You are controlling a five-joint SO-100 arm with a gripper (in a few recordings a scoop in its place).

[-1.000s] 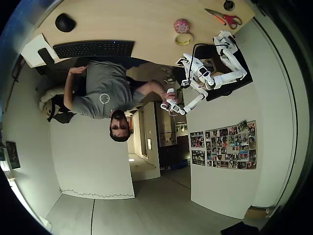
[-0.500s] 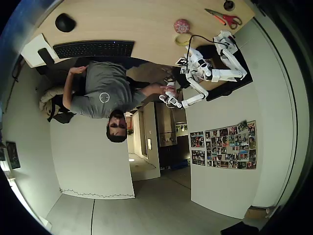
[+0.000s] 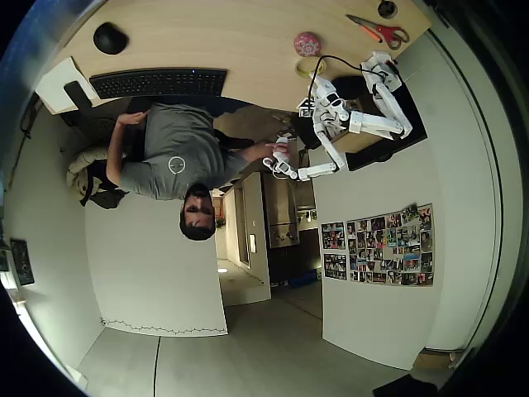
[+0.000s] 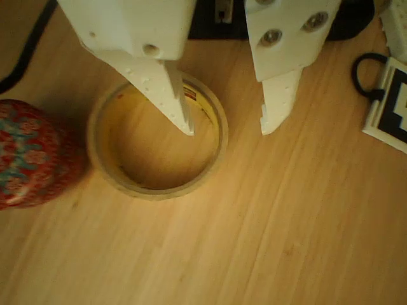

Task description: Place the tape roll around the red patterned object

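Note:
The wrist view looks straight down on the pale yellow tape roll [image 4: 152, 189], lying flat on the wooden table. My white gripper [image 4: 229, 127] is open just above it. The left fingertip [image 4: 184, 121] is inside the ring's open centre and the right fingertip [image 4: 272, 117] is outside, so they straddle its right wall. The red patterned ball [image 4: 32, 155] sits just left of the roll, beside it. In the overhead view the ball [image 3: 307, 43] lies near the table's far right, the roll [image 3: 306, 66] just below it, and my gripper [image 3: 316, 84] overlaps the roll's edge.
Red-handled scissors [image 3: 380, 31] lie at the table's right end. A keyboard [image 3: 157, 83] and a black mouse [image 3: 109, 37] are on the left, where a person [image 3: 173, 157] sits. A black cable [image 4: 25, 51] and a marker card [image 4: 388, 108] lie near the roll.
My arm has barely moved in the overhead view, the gripper staying near the tape roll.

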